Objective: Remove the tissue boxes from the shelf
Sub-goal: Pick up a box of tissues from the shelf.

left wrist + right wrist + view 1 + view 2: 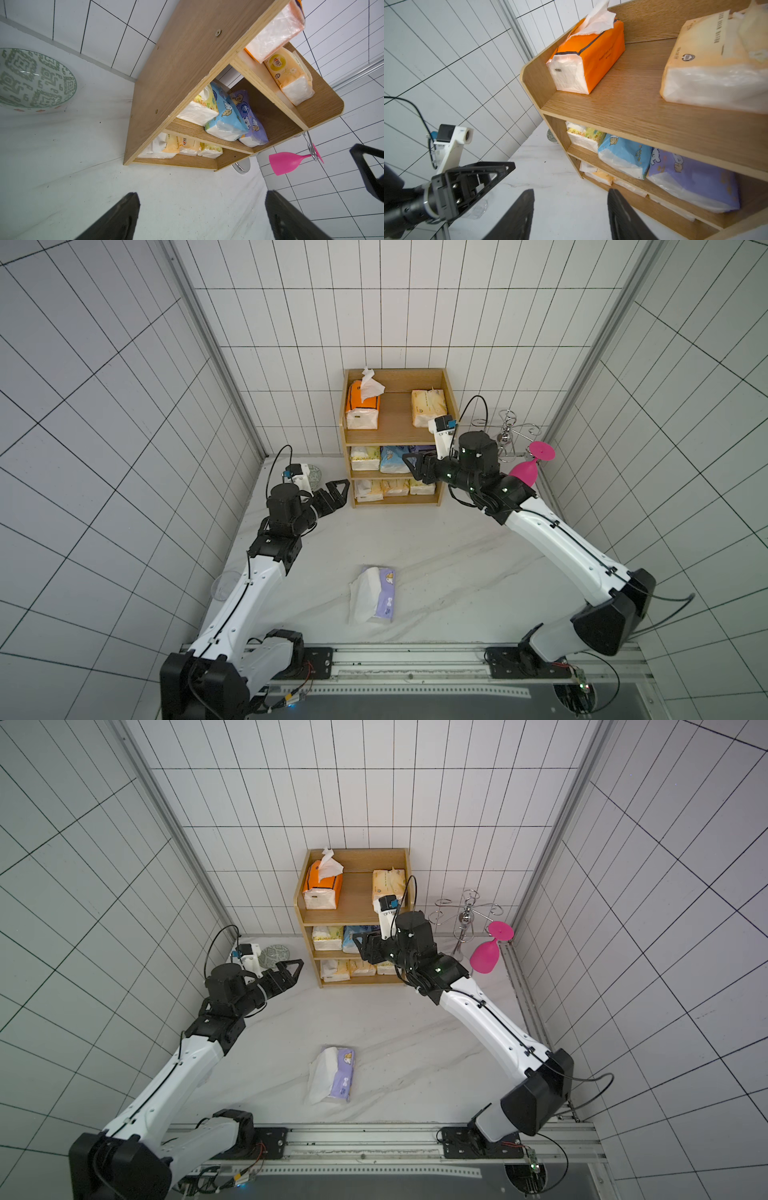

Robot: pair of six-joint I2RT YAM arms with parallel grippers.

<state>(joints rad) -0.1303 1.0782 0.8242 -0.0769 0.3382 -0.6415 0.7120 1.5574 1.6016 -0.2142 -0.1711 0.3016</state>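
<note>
Jaws of the left gripper beside the shelf and the right gripper before its middle tier stand spread, empty.

White moulded link shells; black cylindrical joint housings; black triangular open-frame fingers; thin black cable clipped along each shell.
</note>
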